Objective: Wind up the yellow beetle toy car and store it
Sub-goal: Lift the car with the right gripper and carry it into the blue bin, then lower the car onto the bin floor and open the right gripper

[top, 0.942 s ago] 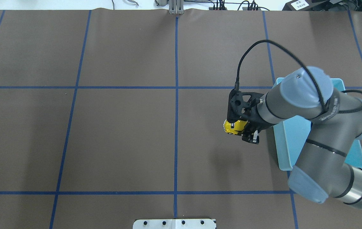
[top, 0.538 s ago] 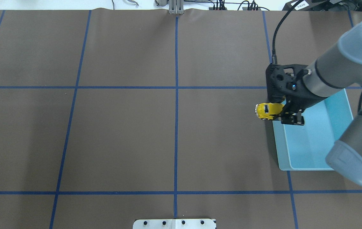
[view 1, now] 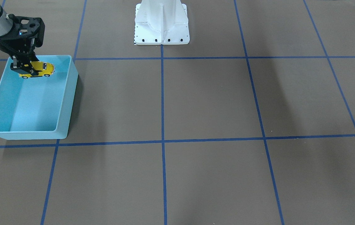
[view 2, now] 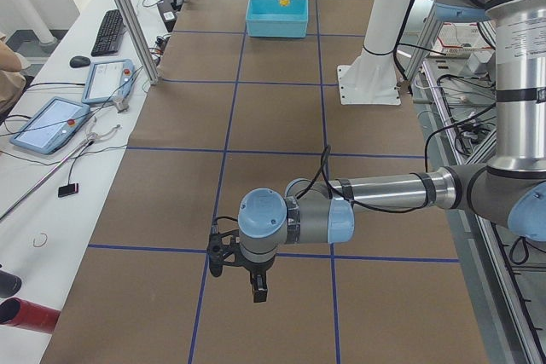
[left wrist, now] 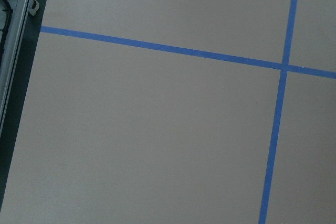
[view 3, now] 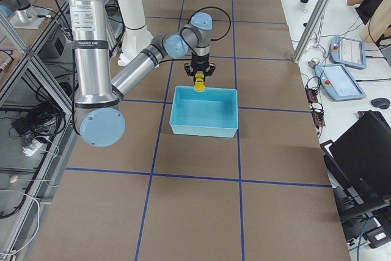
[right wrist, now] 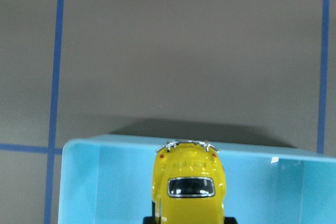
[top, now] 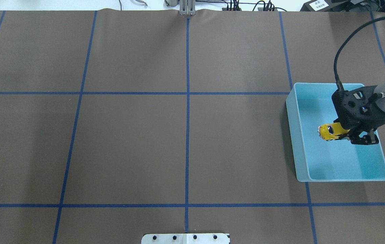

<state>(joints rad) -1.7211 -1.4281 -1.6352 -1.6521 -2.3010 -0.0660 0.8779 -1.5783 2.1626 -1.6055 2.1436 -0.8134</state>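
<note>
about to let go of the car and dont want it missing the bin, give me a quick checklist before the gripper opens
1. Right gripper shut on the car: ok.
2. Car inside the rim of the bin, in both the overhead and front views: ok.
3. Drop height to the bin floor: cannot tell.
4. Bin flat on the table: ok.
5. Left gripper far from the bin: ok.
6. Car wound up: cannot tell.
</note>
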